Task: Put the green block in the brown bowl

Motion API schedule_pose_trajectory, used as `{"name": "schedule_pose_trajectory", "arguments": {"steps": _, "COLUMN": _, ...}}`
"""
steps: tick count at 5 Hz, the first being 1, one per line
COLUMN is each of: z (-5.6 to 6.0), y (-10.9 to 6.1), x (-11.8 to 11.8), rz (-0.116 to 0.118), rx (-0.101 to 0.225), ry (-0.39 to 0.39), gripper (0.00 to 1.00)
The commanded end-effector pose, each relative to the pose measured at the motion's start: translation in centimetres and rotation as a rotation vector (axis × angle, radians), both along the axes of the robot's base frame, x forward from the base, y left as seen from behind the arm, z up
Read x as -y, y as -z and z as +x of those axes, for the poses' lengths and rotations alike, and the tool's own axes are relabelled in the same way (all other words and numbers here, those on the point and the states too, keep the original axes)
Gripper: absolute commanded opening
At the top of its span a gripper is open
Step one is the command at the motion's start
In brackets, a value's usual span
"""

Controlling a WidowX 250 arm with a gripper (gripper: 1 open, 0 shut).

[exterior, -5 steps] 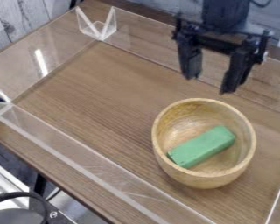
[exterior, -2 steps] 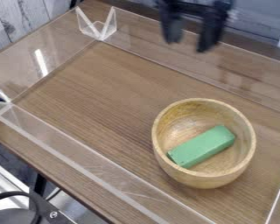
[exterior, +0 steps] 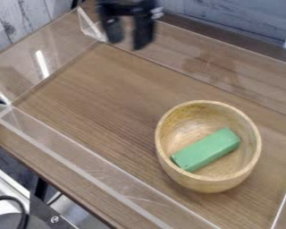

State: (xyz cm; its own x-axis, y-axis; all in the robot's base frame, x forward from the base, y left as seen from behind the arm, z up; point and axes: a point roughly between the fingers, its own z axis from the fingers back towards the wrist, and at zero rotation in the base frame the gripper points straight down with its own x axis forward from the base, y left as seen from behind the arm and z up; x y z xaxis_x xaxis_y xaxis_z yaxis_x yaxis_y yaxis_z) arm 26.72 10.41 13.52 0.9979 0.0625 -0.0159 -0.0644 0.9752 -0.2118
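The green block [exterior: 206, 150] lies flat and slantwise inside the brown bowl [exterior: 209, 114], which stands on the wooden table at the right. My gripper [exterior: 130, 33] hangs at the top left of centre, far from the bowl, blurred by motion. Its dark fingers point down and stand apart with nothing between them.
Clear plastic walls [exterior: 62, 148] fence the wooden tabletop on all sides, with a clear bracket [exterior: 96, 25] at the far left corner. Bare wood [exterior: 97, 98] stretches left of the bowl. Cables and a stand show below the front edge.
My gripper has swept from above the bowl's far side leftward across the back of the table, staying open. The block and bowl have not moved.
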Motion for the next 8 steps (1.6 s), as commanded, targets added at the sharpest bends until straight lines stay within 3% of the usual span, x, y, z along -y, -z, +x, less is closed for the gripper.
{"name": "schedule_pose_trajectory", "arguments": {"steps": 1, "z": 1.3, "y": -2.3, "x": 3.1, "rz": 0.011, "rx": 0.089, "ry": 0.109, "gripper": 0.0}}
{"name": "schedule_pose_trajectory", "arguments": {"steps": 2, "z": 2.3, "y": -2.1, "x": 4.4, "rz": -0.01, "rx": 0.097, "ry": 0.173, "gripper": 0.0}}
{"name": "schedule_pose_trajectory", "arguments": {"steps": 4, "z": 5.9, "y": -0.4, "x": 4.1, "rz": -0.012, "rx": 0.005, "ry": 0.206, "gripper": 0.0}}
{"name": "schedule_pose_trajectory", "arguments": {"steps": 6, "z": 7.3, "y": 2.0, "x": 4.0, "rz": 0.016, "rx": -0.026, "ry": 0.192, "gripper": 0.0}}
{"name": "schedule_pose_trajectory", "arguments": {"steps": 7, "z": 8.2, "y": 3.1, "x": 4.7, "rz": 0.044, "rx": -0.034, "ry": 0.204, "gripper": 0.0}}
{"name": "schedule_pose_trajectory", "arguments": {"steps": 8, "z": 8.8, "y": 3.4, "x": 7.6, "rz": 0.071, "rx": -0.033, "ry": 0.254, "gripper": 0.0}}
